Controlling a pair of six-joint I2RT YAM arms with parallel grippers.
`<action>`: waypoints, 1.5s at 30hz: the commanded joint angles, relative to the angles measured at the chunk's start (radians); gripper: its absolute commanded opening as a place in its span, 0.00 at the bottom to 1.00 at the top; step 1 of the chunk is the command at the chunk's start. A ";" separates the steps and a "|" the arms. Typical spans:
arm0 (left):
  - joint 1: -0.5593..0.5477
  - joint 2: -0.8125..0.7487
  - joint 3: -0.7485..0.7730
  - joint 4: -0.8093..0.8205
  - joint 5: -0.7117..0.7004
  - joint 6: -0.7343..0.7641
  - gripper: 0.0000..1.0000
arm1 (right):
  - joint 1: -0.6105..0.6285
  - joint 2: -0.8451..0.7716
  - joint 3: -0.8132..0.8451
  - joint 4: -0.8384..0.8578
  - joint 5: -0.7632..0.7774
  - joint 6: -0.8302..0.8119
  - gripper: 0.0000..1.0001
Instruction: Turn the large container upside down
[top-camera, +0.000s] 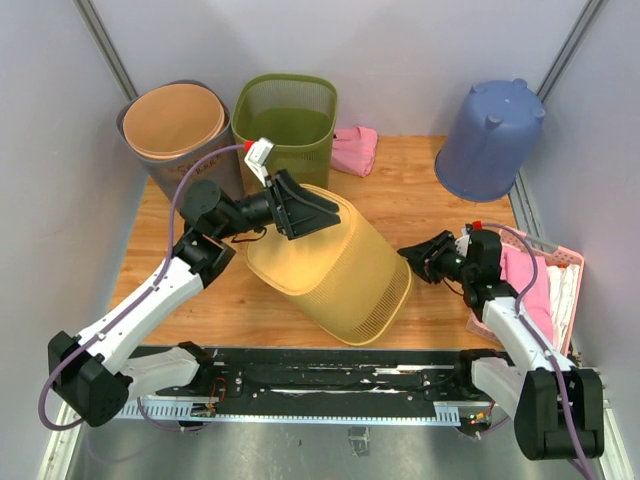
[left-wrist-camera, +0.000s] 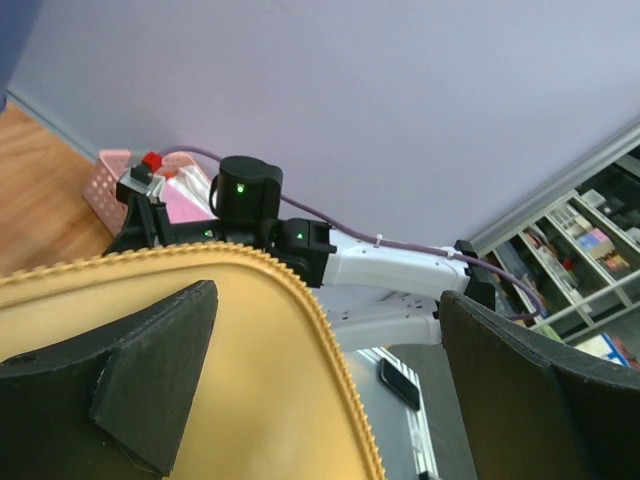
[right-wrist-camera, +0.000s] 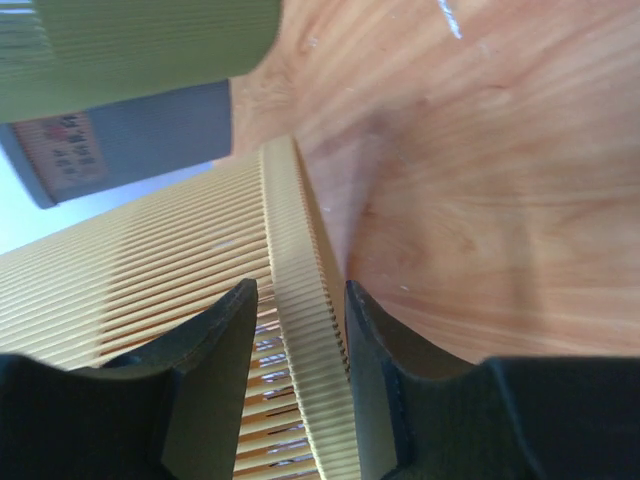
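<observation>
The large container is a yellow slatted basket (top-camera: 330, 265) tilted nearly upside down in the middle of the wooden table, its base towards the back left and its open rim towards the front right. My left gripper (top-camera: 310, 215) is open at the base. In the left wrist view (left-wrist-camera: 330, 330) one finger lies over the yellow base (left-wrist-camera: 150, 350) and the other is off past its edge. My right gripper (top-camera: 412, 255) is at the rim on the right. In the right wrist view (right-wrist-camera: 300, 290) its fingers are on either side of the ribbed rim (right-wrist-camera: 290, 230).
A grey bin with an orange liner (top-camera: 175, 125) and a green mesh bin (top-camera: 285, 120) stand at the back left, just behind the basket. A pink cloth (top-camera: 355, 150) lies beside them. An upturned blue bucket (top-camera: 490, 140) is at the back right. A pink basket of cloths (top-camera: 545, 285) is at the right edge.
</observation>
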 joint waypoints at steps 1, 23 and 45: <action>-0.026 0.037 -0.035 -0.045 0.068 -0.023 0.99 | 0.023 -0.058 0.043 -0.157 0.026 -0.101 0.45; -0.055 0.103 -0.017 -0.044 0.020 0.018 0.99 | 0.008 0.008 0.470 -0.729 0.396 -0.575 0.66; -0.055 -0.207 0.149 -0.878 -0.084 0.645 0.99 | 0.090 -0.152 0.681 -0.641 -0.220 -0.846 0.66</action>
